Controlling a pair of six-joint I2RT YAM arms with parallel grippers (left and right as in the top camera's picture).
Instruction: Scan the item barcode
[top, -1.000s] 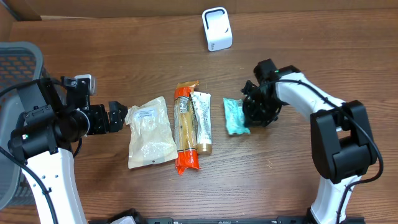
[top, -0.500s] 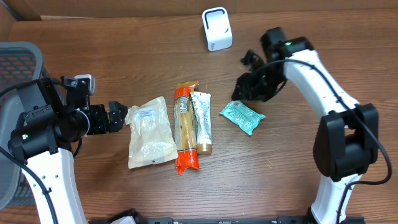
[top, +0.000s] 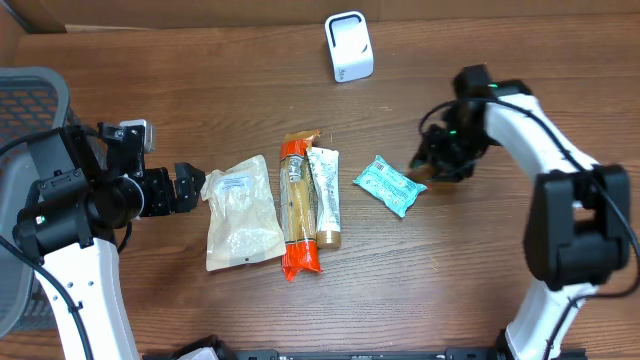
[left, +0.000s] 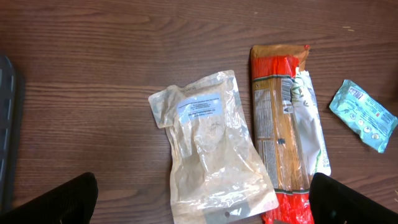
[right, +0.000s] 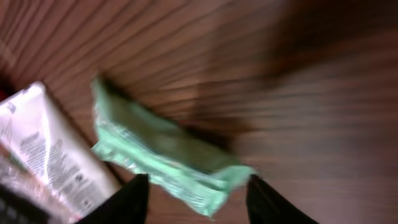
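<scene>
A teal packet (top: 389, 185) lies flat on the table right of centre, and shows blurred in the right wrist view as a green packet (right: 168, 149). My right gripper (top: 426, 166) hangs just off its right end, open; its dark fingers (right: 124, 202) stand apart with the packet's corner low between them, untouched. The white scanner (top: 348, 46) stands at the back. My left gripper (top: 190, 187) is open at the left edge of a clear pouch (top: 243, 212), which fills the space between the wide fingers (left: 56, 199) in the left wrist view.
An orange pasta pack (top: 298, 205) and a white-green tube (top: 324, 195) lie side by side between the pouch and the teal packet. A grey plastic basket (top: 30, 95) sits at the far left. The white tube (right: 43, 149) shows at the right wrist view's left edge.
My right gripper opened and let go of the teal packet, which now lies turned on the table. The gripper then swung away to the packet's right. The left arm stayed put.
</scene>
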